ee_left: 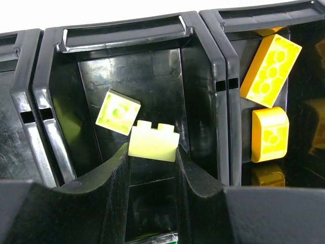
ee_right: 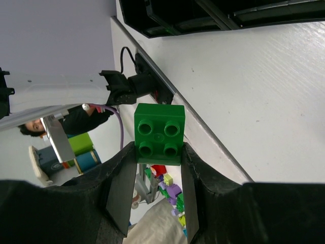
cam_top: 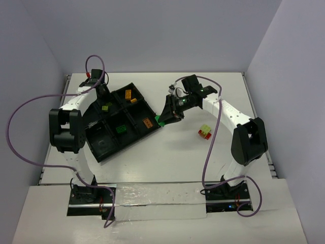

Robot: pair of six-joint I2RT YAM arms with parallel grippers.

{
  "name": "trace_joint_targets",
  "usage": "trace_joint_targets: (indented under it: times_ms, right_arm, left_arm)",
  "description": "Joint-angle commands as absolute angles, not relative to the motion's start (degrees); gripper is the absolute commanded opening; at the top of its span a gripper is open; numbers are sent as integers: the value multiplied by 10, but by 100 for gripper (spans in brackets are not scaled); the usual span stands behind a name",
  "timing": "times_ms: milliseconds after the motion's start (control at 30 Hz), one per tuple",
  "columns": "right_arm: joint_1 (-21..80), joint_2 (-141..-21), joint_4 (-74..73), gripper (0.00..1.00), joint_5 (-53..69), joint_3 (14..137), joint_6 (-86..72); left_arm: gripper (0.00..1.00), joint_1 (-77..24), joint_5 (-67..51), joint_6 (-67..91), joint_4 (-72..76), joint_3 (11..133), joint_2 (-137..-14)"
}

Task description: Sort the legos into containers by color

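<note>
Left hand (ee_left: 152, 153) grasps a yellow-green lego (ee_left: 153, 144) over its matching compartment (ee_left: 152, 71) — better to lower it first, then release. Right hand (ee_right: 159, 155) clenches a green lego (ee_right: 159, 133) — grip looks secure.

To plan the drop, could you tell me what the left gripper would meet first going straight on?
Probably the floor of the tray compartment ahead, the held pale brick touching down beside the loose yellow-green brick; depth is unclear.

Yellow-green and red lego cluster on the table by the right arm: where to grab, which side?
Likely from straight above, pinching the cluster across its side walls: it sits alone on the table, sides free. Its long axis is too small to tell. The right tool is shut on a green lego; free that first.
</note>
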State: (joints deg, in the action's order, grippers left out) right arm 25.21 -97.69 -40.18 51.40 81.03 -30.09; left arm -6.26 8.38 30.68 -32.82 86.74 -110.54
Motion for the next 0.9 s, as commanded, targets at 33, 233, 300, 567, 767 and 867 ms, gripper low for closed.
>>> trace_joint_targets:
  times_ms: [33,233,300,567,767,867]
  right_arm:
    - [258,-976,-409,8,514,833,-290]
    - [272,-981,-410,8,501,848,-291]
    - [289,-990,-410,8,476,864,-301]
    - [387,-1055,-414,9,363,987,-325]
    - [440,-1155,-442,10,281,1142,-324]
    - [453,-1203,-433,10,247,1177,-331]
  left_arm:
    - [34,-60,90,300,-321,894,-1101]
    - [67,-60,88,287,-326,896,-1082]
    - [73,-60,90,282,-331,901,-1069]
    - [75,-60,83,273,-368,934,-985]
    - [81,-59,134,308,-388,920,-875]
    - [86,-58,153,334,-401,898,-830]
